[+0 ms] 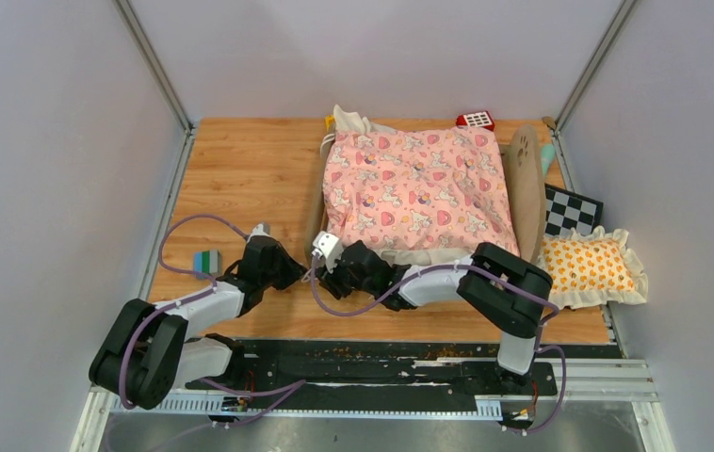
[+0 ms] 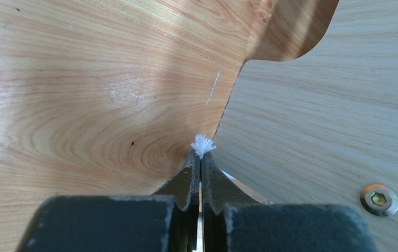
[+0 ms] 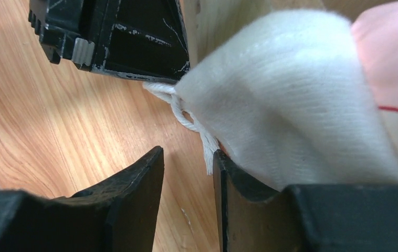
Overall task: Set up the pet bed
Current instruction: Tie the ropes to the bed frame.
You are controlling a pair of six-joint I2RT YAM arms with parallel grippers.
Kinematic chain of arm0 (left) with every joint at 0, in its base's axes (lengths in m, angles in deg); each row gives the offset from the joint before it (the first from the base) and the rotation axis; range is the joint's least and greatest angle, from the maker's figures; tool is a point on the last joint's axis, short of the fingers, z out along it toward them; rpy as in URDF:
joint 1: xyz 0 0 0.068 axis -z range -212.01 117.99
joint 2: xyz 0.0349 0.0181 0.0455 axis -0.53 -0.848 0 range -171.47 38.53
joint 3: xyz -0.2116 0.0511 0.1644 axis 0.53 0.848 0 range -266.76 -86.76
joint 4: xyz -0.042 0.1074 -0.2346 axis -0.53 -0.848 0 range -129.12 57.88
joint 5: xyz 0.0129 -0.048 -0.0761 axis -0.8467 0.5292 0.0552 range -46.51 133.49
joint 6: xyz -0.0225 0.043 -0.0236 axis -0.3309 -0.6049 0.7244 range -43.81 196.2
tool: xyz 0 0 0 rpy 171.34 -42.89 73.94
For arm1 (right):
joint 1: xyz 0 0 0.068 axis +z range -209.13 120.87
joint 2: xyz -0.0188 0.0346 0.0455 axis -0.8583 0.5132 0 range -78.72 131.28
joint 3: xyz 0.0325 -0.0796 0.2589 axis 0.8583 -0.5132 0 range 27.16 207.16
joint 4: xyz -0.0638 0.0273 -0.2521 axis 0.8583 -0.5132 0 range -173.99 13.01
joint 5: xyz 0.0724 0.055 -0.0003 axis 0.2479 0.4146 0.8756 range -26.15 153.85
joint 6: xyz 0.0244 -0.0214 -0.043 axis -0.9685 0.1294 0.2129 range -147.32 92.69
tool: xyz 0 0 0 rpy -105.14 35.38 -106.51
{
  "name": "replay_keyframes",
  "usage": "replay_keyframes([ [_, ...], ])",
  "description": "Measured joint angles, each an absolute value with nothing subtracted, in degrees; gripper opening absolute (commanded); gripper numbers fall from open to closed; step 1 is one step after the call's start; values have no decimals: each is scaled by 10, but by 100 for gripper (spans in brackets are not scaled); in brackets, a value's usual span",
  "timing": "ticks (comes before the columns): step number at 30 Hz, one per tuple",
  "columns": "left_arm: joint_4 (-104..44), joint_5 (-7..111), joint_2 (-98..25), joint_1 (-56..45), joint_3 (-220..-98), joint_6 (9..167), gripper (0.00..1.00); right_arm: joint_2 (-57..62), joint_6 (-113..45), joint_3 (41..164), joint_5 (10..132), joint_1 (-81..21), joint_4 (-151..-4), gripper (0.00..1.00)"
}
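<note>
Your pet bed [image 1: 525, 179] sits at the back middle of the tabletop [image 1: 240, 169]. The quilt [image 1: 414, 188] is already spread over it, though rumpled. The pillow [image 1: 591, 266] lies on the tabletop beside the headboard, so I judge it still has to be placed.

Your left fingers [image 2: 191, 181] are clenched on a white cord [image 3: 186, 118] at the near white cloth corner [image 3: 291, 105]. Your right fingers [image 3: 144, 178] stand parted, grasping nothing, with the cord dangling between them.

No writing or brand can be read.
</note>
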State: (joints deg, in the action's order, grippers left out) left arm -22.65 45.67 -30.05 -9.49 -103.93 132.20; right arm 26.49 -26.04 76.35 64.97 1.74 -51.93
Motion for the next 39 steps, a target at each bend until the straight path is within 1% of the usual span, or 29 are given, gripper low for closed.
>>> replay_keyframes([
  [6, -224, 462, -303, -95, -1039, 1320, 0, 268, -239, 786, 646, 16, -568, 47],
  [13, -224, 465, -303, -95, -1039, 1320, 0, 292, -220, 817, 625, 14, -591, 45],
  [16, -224, 465, -304, -95, -1039, 1319, 0, 309, -213, 832, 617, 14, -603, 40],
  [19, -223, 467, -304, -95, -1040, 1318, 0, 317, -212, 843, 614, 13, -609, 31],
  [20, -224, 467, -304, -95, -1040, 1318, 0, 318, -212, 845, 613, 12, -610, 25],
  [23, -224, 467, -304, -95, -1040, 1318, 0, 318, -213, 845, 613, 8, -614, 4],
  [24, -224, 467, -304, -95, -1040, 1318, 0, 318, -215, 845, 613, 8, -615, 1],
  [29, -223, 467, -304, -95, -1040, 1316, 0, 314, -227, 838, 619, 7, -612, 0],
  [39, -245, 457, -299, -101, -1055, 1308, 0, 242, -272, 757, 624, 7, -622, 0],
])
